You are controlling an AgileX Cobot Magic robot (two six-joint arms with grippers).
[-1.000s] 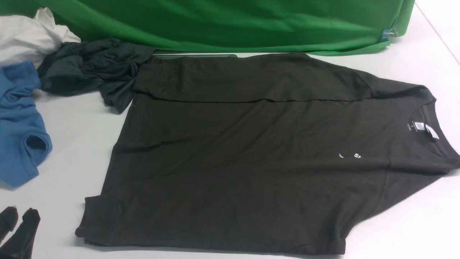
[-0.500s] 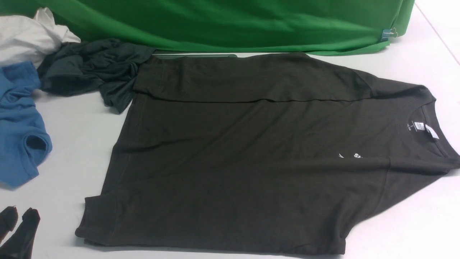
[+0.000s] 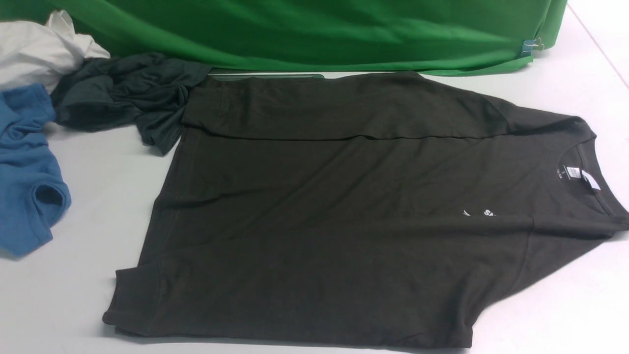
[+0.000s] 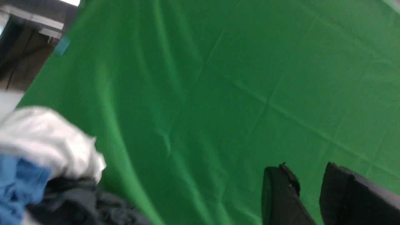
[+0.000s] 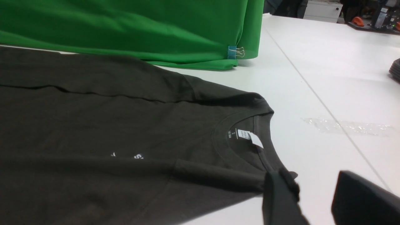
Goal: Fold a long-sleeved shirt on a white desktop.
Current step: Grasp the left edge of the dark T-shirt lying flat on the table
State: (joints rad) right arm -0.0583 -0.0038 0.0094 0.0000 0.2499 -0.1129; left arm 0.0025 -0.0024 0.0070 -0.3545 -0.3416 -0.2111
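The long-sleeved shirt [image 3: 344, 221], very dark brownish-black, lies flat on the white desktop [image 3: 88, 206] with its crew neck and white label [image 3: 574, 172] to the right. Its far side and its near side are folded in over the body. No gripper shows in the front view. In the left wrist view my left gripper [image 4: 306, 167] is open, with only green backdrop behind the gap. In the right wrist view my right gripper [image 5: 311, 175] is open over the bare desktop [image 5: 312, 93], just beside the shirt's [image 5: 93, 125] collar, with nothing between its fingers.
A blue shirt [image 3: 24, 177], a dark grey-teal garment [image 3: 123, 93] and a white cloth [image 3: 34, 49] are heaped at the far left. The green backdrop [image 3: 314, 29] hangs along the back, held by a binder clip [image 3: 533, 46]. Clear tape [image 5: 343, 126] lies on the desktop at the right.
The left gripper's fingertips, seen at the lower left corner of the front view earlier, have moved out of that view. The shirt has not moved.
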